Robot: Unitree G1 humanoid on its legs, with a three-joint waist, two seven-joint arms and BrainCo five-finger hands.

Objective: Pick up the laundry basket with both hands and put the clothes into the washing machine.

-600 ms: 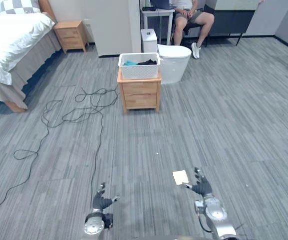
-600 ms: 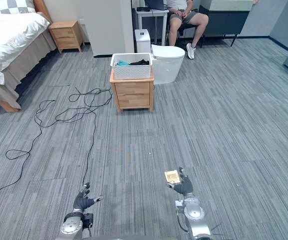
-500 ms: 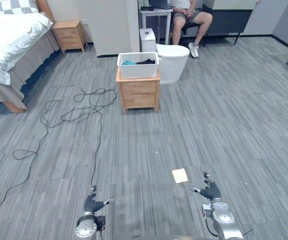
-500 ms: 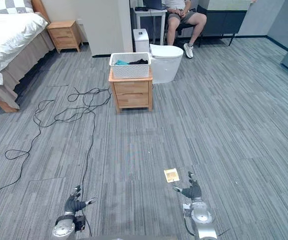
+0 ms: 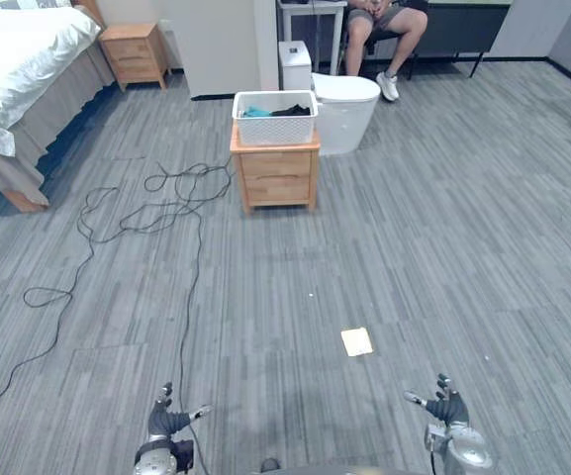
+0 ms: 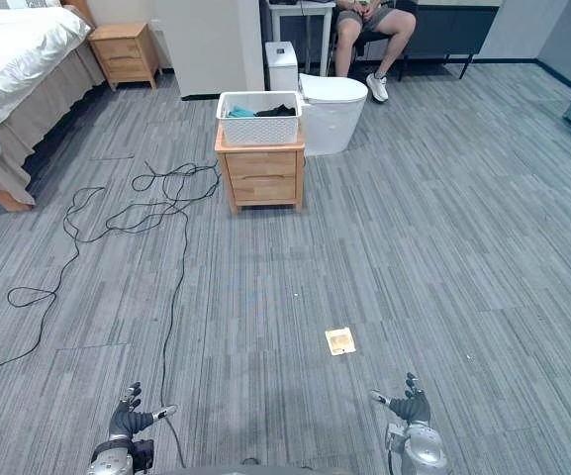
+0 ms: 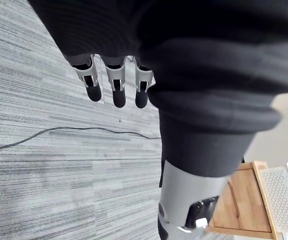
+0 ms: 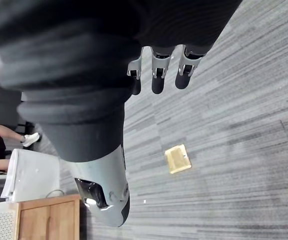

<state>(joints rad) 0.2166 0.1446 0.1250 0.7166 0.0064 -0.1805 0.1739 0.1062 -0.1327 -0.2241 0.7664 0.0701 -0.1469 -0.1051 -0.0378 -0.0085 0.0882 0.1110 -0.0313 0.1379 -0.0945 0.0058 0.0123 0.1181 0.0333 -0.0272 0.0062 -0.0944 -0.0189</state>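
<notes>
Left hand [image 5: 169, 424] and right hand [image 5: 449, 410] hang empty with fingers [image 7: 114, 90] straight, the basket [image 5: 275, 119] well ahead and between them on a cabinet [image 5: 276, 178], its grips seemingly too distant to judge, so an uneven two-sided grab could tip clothes [image 5: 290, 110] out

Eye views: head-high, side by side, looking down and ahead across the floor [image 5: 443, 228] to the distant laundry basket [image 5: 275, 117] on its nightstand [image 5: 276, 176].
Left wrist view: very close along the left hand [image 7: 118, 92], facing the floor, catching nightstand and laundry basket.
Right wrist view: very close along the right hand [image 8: 157, 77], facing the floor; shares the yellow patch [image 8: 177, 159] with both eyes.
</notes>
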